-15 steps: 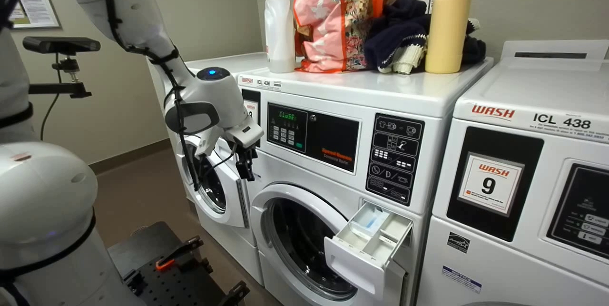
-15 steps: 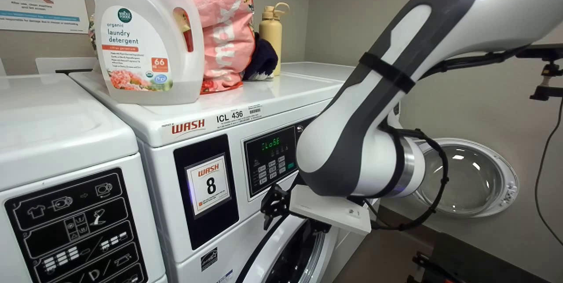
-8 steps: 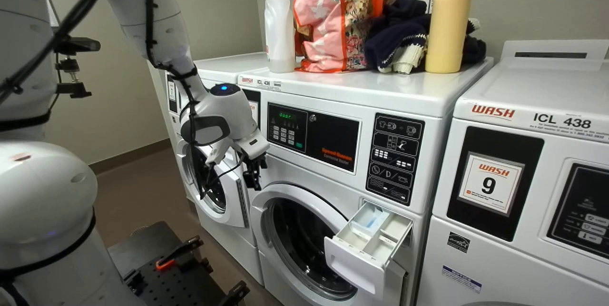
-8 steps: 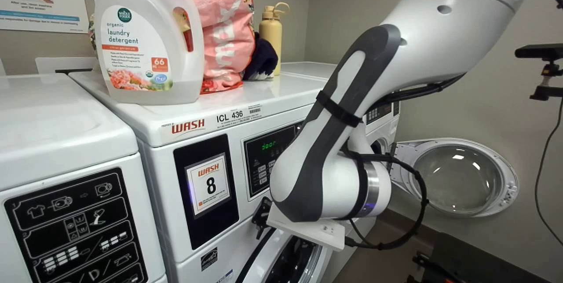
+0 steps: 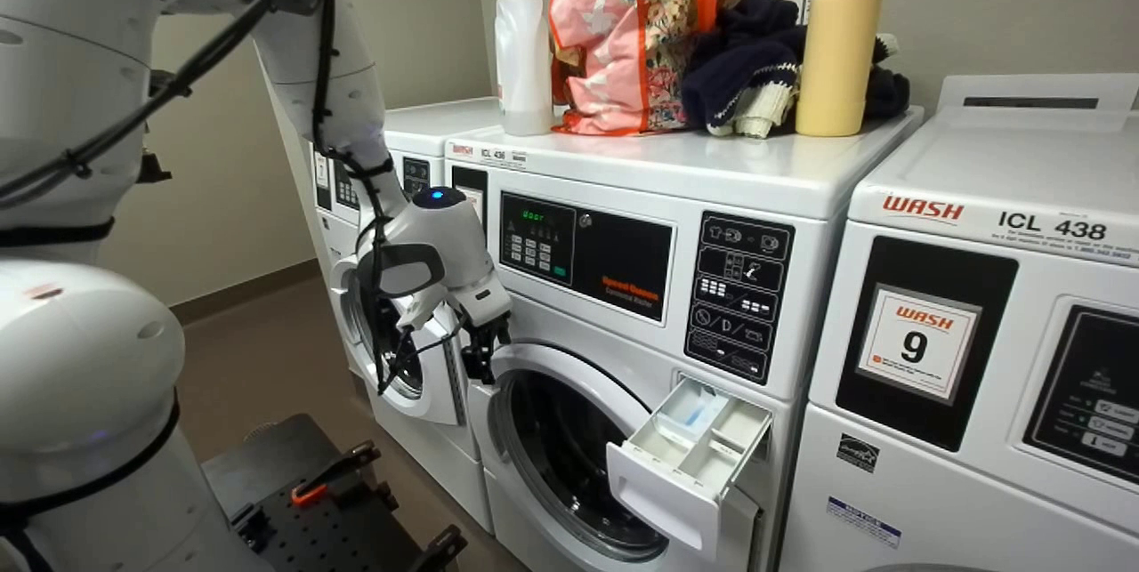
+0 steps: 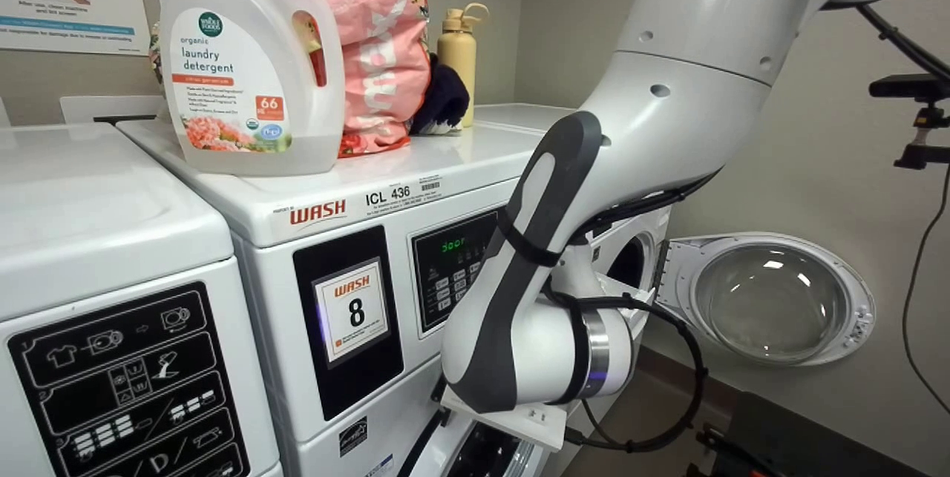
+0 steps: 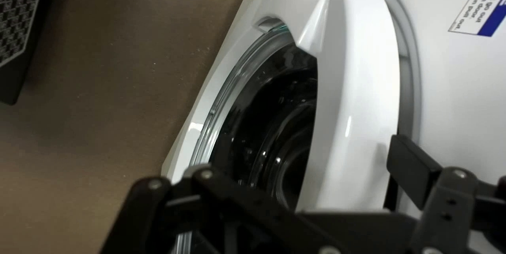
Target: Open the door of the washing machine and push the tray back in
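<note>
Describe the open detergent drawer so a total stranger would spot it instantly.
In an exterior view, find the middle washing machine, with the floral bag on top. Below its black icon panel, the tray juts out. Unlike the large round door nearby, it's small and rectangular, with pale open compartments.

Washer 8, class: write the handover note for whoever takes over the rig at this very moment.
Gripper: jaws open, spanning the rim of the porthole door in the wrist view; contact unclear.
Porthole door: on washer 8, unlatched and slightly ajar, not yet swung open.
Detergent drawer: pulled out of the same washer.
Done: neither step.
Left: open the door, push the drawer in.
</note>
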Controlling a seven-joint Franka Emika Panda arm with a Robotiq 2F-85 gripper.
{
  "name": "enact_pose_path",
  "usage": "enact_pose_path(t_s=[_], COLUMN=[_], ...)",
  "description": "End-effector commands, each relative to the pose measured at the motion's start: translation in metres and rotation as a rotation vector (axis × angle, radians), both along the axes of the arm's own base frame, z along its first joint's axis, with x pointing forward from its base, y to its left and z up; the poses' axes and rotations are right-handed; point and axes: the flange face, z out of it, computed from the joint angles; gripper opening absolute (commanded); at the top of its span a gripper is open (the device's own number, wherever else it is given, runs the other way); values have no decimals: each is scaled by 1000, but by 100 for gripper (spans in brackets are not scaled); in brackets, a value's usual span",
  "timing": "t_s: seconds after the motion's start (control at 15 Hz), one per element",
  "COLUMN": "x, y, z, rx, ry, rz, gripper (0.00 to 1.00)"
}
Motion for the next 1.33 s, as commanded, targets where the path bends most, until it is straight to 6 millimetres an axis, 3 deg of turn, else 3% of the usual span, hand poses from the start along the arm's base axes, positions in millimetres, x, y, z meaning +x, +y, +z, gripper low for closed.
enact_pose_path(t_s=[0.0, 0.67, 1.27], x=[4, -8, -34], y=[2, 1, -1], z=[-9, -7, -6], rx=[-12, 1, 57], ry=[-3, 65, 277], rz=[-53, -114, -123], gripper=[100, 100, 100])
